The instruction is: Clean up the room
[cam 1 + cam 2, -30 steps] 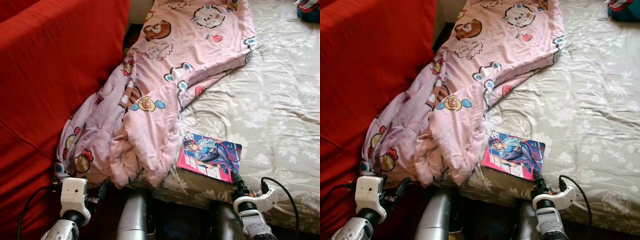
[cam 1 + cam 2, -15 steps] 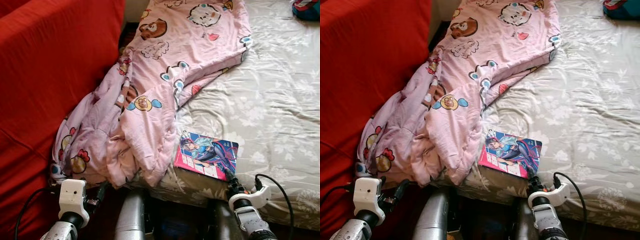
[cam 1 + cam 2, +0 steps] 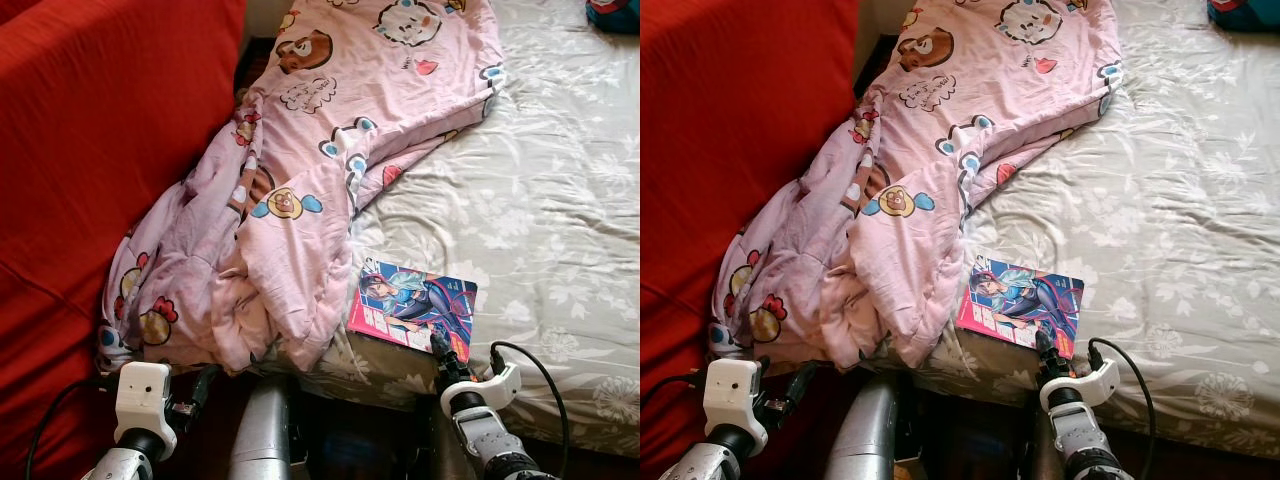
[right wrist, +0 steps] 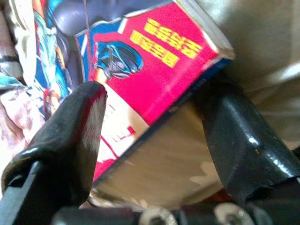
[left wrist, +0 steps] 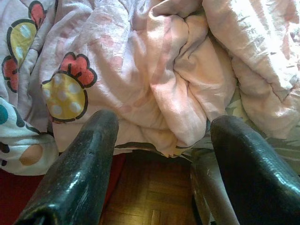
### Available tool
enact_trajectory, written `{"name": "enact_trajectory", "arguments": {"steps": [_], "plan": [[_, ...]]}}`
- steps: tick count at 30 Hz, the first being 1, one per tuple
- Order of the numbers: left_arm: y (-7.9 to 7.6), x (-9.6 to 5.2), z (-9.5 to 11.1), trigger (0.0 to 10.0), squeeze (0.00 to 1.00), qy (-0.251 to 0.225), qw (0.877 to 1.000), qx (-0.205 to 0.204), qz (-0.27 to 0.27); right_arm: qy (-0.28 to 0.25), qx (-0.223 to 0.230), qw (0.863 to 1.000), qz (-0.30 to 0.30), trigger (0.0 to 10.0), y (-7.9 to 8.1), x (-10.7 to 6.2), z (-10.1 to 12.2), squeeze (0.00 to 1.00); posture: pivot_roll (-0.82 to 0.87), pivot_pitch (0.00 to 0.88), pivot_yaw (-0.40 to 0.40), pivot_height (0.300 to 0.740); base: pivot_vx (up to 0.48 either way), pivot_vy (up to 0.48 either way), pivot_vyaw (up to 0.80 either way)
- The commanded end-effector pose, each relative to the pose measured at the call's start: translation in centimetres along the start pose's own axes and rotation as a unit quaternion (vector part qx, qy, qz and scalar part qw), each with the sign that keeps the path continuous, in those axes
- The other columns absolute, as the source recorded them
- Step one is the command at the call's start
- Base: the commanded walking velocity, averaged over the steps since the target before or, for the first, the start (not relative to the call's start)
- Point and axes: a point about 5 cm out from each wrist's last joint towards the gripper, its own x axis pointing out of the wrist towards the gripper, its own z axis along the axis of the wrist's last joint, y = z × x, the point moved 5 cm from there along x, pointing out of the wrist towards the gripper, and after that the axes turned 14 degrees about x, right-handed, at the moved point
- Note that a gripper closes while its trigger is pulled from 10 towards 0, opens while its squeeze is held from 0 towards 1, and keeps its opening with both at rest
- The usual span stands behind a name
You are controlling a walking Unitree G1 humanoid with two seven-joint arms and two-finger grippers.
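Right gripper [image 4: 150, 126], at the near edge of the bed: its two long black fingers [image 4: 70, 136] stand apart on either side of the near corner of a thin, glossy, rectangular comic book with a red, blue and cartoon-figure cover [image 3: 412, 309]. One finger lies over the cover and the other below the edge. The wrist view does not settle whether the pads press the book, so grip cannot be told. The book lies flat on the mattress, its near edge at the bed's rim, just beside the hanging fold of the quilt.

Left gripper [image 5: 159, 159], low beside the bed: fingers spread wide, holding nothing, pointing at a rumpled mass of soft pink quilt printed with cartoon animals [image 3: 300, 190]. The fingertips are near the cloth but apart from it.

The quilt runs from the far end of the bed along the left side and spills over the corner in thick folds. It rests against a large red fabric-covered surface [image 3: 90, 150] on the robot's left. The mattress wears a smooth, creased grey-green sheet with a pale floral print [image 3: 550, 200].

The left wrist view adds brown wooden parquet floor [image 5: 150, 197] beneath the quilt's hem. The right wrist view adds yellow lettering on the book's red cover band and the pale block of its page edges.
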Motion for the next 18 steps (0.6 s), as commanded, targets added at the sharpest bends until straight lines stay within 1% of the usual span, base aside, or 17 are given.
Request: {"name": "enact_trajectory", "arguments": {"steps": [1,4,8,9,10,11,15,18], "plan": [[0.2,-0.7,-0.7,10.0,0.00,0.018,1.000,0.009,0.003,-0.003,0.019,1.000,0.001,10.0,-0.1,0.0,-0.3,0.00,0.31,0.291,0.103,0.597,0.000,0.000,0.00],[0.2,-0.8,-0.7,10.0,0.00,0.019,1.000,0.008,0.003,-0.011,0.029,0.999,0.004,10.0,0.0,0.0,0.0,0.00,0.31,0.291,0.103,0.597,0.000,0.000,0.00],[0.2,-1.1,-1.0,10.0,0.00,0.023,1.000,0.009,0.002,-0.009,0.024,1.000,0.002,10.0,-0.1,-0.1,0.0,0.00,0.31,0.300,0.105,0.597,0.000,0.000,0.00],[0.2,-1.1,-1.0,10.0,0.00,0.024,1.000,0.009,0.001,-0.014,0.025,1.000,-0.001,7.6,-0.2,-0.1,0.1,0.00,0.31,0.300,0.105,0.597,0.000,0.000,0.00],[0.1,-1.2,-1.0,10.0,0.00,0.024,1.000,0.009,0.001,-0.017,0.025,1.000,-0.002,7.6,-0.3,-0.1,0.2,0.00,0.31,0.300,0.105,0.597,0.000,0.000,0.00],[0.1,-1.3,-1.1,10.0,0.00,0.026,1.000,0.011,-0.002,-0.024,0.034,0.999,-0.004,0.0,-0.5,-0.2,0.4,0.00,0.31,0.303,0.106,0.597,0.000,0.000,0.00],[0.0,-1.6,-1.2,10.0,0.00,0.028,1.000,0.011,-0.002,-0.028,0.044,0.999,0.003,0.0,-0.4,-0.3,0.6,0.00,0.31,0.310,0.109,0.597,0.000,0.000,0.00],[0.0,-1.8,-1.3,10.0,0.00,0.031,0.999,0.011,-0.003,-0.026,0.041,0.999,0.004,0.0,-0.4,-0.3,0.6,0.00,0.31,0.312,0.109,0.597,0.000,0.000,0.00]]}}
